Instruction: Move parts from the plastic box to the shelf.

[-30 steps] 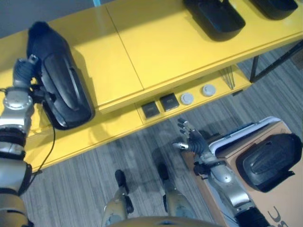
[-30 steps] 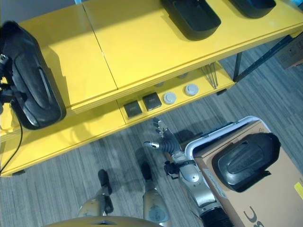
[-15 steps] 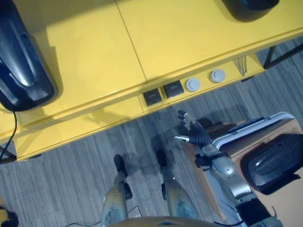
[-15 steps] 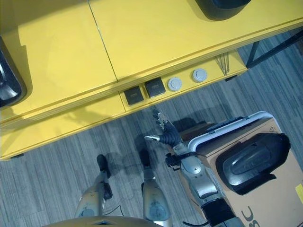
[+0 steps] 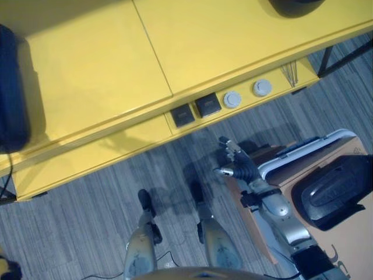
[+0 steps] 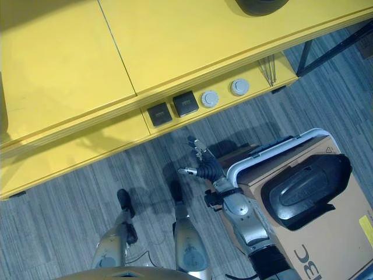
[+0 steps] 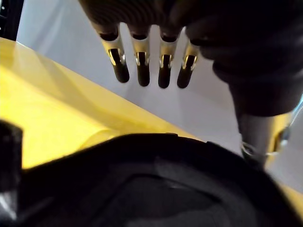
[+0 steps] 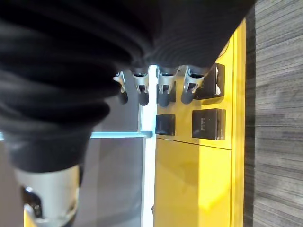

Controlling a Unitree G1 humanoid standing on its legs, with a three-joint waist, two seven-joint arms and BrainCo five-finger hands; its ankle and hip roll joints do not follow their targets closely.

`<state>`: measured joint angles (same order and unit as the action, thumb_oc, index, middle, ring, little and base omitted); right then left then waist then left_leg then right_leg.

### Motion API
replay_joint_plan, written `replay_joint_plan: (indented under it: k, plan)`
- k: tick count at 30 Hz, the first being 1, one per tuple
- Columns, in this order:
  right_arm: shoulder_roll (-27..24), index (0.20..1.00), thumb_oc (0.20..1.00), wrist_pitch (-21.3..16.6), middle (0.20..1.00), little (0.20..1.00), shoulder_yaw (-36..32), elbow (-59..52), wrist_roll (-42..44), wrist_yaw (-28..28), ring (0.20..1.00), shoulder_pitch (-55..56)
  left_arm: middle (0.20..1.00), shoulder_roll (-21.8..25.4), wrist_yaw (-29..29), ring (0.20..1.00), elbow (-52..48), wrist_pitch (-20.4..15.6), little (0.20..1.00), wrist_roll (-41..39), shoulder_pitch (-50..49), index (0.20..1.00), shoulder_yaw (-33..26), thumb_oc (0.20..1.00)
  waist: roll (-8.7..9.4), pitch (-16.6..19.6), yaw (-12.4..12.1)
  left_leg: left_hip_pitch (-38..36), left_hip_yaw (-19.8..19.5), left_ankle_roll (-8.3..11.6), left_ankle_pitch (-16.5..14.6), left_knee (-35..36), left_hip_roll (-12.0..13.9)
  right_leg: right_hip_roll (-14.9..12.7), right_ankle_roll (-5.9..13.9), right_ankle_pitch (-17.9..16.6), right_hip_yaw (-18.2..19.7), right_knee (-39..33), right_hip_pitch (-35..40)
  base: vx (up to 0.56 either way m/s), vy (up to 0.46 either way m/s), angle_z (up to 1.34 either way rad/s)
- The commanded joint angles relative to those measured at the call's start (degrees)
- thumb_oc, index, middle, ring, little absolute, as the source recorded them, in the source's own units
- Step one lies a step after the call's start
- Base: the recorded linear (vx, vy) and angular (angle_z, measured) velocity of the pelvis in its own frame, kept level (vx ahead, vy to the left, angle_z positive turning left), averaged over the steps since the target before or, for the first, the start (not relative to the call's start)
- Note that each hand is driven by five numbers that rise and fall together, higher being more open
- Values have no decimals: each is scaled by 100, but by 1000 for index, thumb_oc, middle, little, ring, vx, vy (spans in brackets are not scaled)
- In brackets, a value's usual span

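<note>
A large black moulded part (image 7: pixel 142 184) lies on the yellow shelf top (image 5: pixel 192 46); its end shows at the far left of the shelf (image 5: pixel 9 93). My left hand (image 7: pixel 142 66) hovers just past this part's rim, open, with straight fingers and its thumb beside the part. Another black part (image 5: pixel 335 192) rests on a cardboard box (image 5: pixel 349 251) at the lower right, beside a white plastic rim (image 5: pixel 303 151). My right hand (image 5: pixel 239 169) hangs open over the floor, left of that box and holding nothing.
On the lower shelf ledge sit two black square blocks (image 5: pixel 195 111), two grey discs (image 5: pixel 247 93) and thin metal rods (image 5: pixel 290 73). A further black part (image 5: pixel 294 4) lies at the shelf's back right. A black shelf leg (image 5: pixel 344 49) stands at the right.
The left black part and my left arm slid towards the view's left edge. My right hand has stayed open in about the same spot.
</note>
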<state>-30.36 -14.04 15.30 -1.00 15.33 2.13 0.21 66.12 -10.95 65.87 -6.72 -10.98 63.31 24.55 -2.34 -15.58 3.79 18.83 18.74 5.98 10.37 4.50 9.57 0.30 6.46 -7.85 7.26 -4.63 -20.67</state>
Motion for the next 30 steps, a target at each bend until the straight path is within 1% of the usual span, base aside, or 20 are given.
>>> replay_joint_plan:
  k: [1,6,7,8,9,13,14,15,16,17,18,20,21,22,23,25,26,28,29,30]
  plan:
    - [-24,1000,1000,-445,1000,1000,-305,-157,-89,-170,1000,120,1000,-33,-336,1000,-56,-185,1000,-73,179,1000,-368,1000,12,125,-122,-935,234,295,-787,19,-93,107,665,945,-151,523,331,0,0,0]
    - [-76,1000,1000,-498,1000,1000,-412,-359,63,-26,1000,218,1000,-30,-659,1000,-665,-445,1000,-37,363,1000,-374,1000,-46,285,-143,-1174,223,289,-905,-8,-109,80,664,1105,-197,611,568,22,-2,0]
    - [-78,1000,1000,-538,1000,1000,-447,-413,147,52,1000,273,1000,33,-885,1000,-1076,-617,1000,-22,334,1000,-485,1000,-53,394,-177,-1331,204,286,-970,-12,-139,50,669,1174,-238,651,729,37,-18,-2]
    - [-82,1000,1000,-537,1000,1000,-446,-416,148,53,1000,271,1000,35,-888,1000,-1086,-614,1000,-19,317,1000,-503,1000,-52,399,-176,-1319,208,287,-943,-3,-139,52,664,1152,-233,642,716,58,-16,-1]
    - [-94,1000,1000,-574,1000,1000,-451,-453,182,86,1000,273,1000,59,-1036,1000,-1280,-699,1000,-15,251,1000,-580,1000,-55,484,-197,-1427,192,283,-1012,-17,-162,28,677,1215,-258,668,838,60,-11,3]
    - [-36,1000,1000,-664,1000,1000,-675,-665,306,191,1000,434,1000,168,-1443,1000,-2644,-1150,1000,-72,-536,1000,-1296,1000,-55,769,-276,-1791,121,247,-1172,-86,-265,-53,697,1359,-333,747,1277,74,0,3]
    - [-7,1000,1000,-693,1000,1000,-737,-739,334,213,1000,475,1000,146,-1511,1000,-3011,-1270,1000,-84,-866,1000,-1580,1000,-49,840,-304,-1870,113,240,-1216,-113,-287,-74,702,1394,-340,763,1374,51,-7,-1]
    - [-26,1000,1000,-690,1000,1000,-728,-745,335,214,1000,475,1000,143,-1514,1000,-3044,-1263,1000,-75,-940,1000,-1649,1000,-61,846,-296,-1856,119,241,-1196,-113,-285,-71,696,1370,-333,753,1363,31,-10,2]
    - [36,1000,1000,-731,1000,1000,-859,-894,243,197,1000,566,1000,-4,-1581,1000,-3803,-1449,1000,-27,-1832,1000,-2332,1000,-47,984,-351,-1991,82,213,-1265,-151,-324,-83,693,1422,-355,787,1533,43,-23,3]
    - [169,1000,1000,-772,1000,1000,-1067,-986,146,113,1000,601,1000,-293,-1608,1000,-4465,-1638,1000,64,-2646,1000,-2859,1000,7,1112,-442,-2109,51,198,-1325,-173,-343,-100,694,1465,-377,804,1664,55,-16,5]
    - [109,1000,1000,-764,1000,1000,-1020,-1002,141,111,1000,608,1000,-337,-1610,1000,-4589,-1608,1000,92,-2890,1000,-3071,1000,-43,1115,-391,-2135,57,197,-1330,-169,-345,-100,696,1468,-372,800,1688,43,-13,4]
    - [222,1000,1000,-815,1000,1000,-1213,-1098,-48,-44,1000,517,1000,-841,-1610,1000,-5291,-1750,1000,276,-3859,1000,-3661,1000,12,1209,-508,-2231,-20,158,-1402,-210,-367,-122,678,1513,-388,818,1798,28,-20,13]
    - [233,1000,1000,-807,1000,1000,-1181,-1085,-133,-133,1000,314,1000,-1259,-1577,1000,-5635,-1799,1000,374,-4328,1000,-3824,1000,37,1257,-553,-2263,-68,146,-1415,-212,-380,-128,675,1523,-387,816,1850,10,-26,20]
    - [220,1000,1000,-811,1000,1000,-1158,-1029,-215,-217,1000,101,1000,-1658,-1557,1000,-5927,-1849,1000,427,-4680,1000,-3927,1000,53,1298,-594,-2301,-109,125,-1437,-211,-397,-148,664,1532,-395,810,1899,7,-33,21]
    - [168,1000,1000,-745,1000,1000,-1006,-900,-392,-332,1000,-361,1000,-2430,-1401,1000,-6393,-1903,1000,421,-5194,1000,-3882,1000,104,1355,-723,-2375,-205,72,-1480,-204,-438,-170,630,1544,-418,780,2021,6,-19,13]
    - [152,1000,1000,-751,1000,1000,-991,-882,-398,-341,1000,-376,1000,-2456,-1392,1000,-6426,-1890,1000,425,-5222,1000,-3907,1000,88,1349,-714,-2383,-207,70,-1483,-205,-440,-173,631,1546,-420,776,2032,0,-19,34]
    - [33,1000,1000,-657,1000,1000,-784,-660,-603,-435,1000,-833,1000,-2873,-1299,1000,-6665,-1935,1000,490,-5554,1000,-3766,1000,167,1363,-902,-2417,-308,25,-1514,-220,-464,-196,600,1564,-451,774,2118,-11,-43,50]
    - [-30,1000,1000,-577,1000,1000,-460,-411,-684,-383,1000,-1177,1000,-3227,-1251,1000,-6916,-1962,1000,640,-5940,1000,-3657,1000,255,1348,-1098,-2425,-419,-5,-1529,-227,-480,-215,572,1566,-472,755,2185,-15,-56,32]
    - [-46,1000,1000,-564,1000,1000,-340,-285,-678,-363,1000,-1273,1000,-3344,-1250,1000,-7044,-1950,1000,705,-6135,1000,-3695,1000,281,1350,-1151,-2430,-454,-16,-1537,-231,-487,-233,559,1569,-482,741,2214,-4,-46,47]
    - [-16,1000,1000,-537,1000,1000,-131,-147,-664,-333,1000,-1385,1000,-3441,-1372,1000,-6995,-1922,1000,854,-6285,1000,-3663,1000,318,1345,-1248,-2429,-508,-23,-1535,-240,-497,-247,547,1564,-514,730,2242,-3,-53,52]
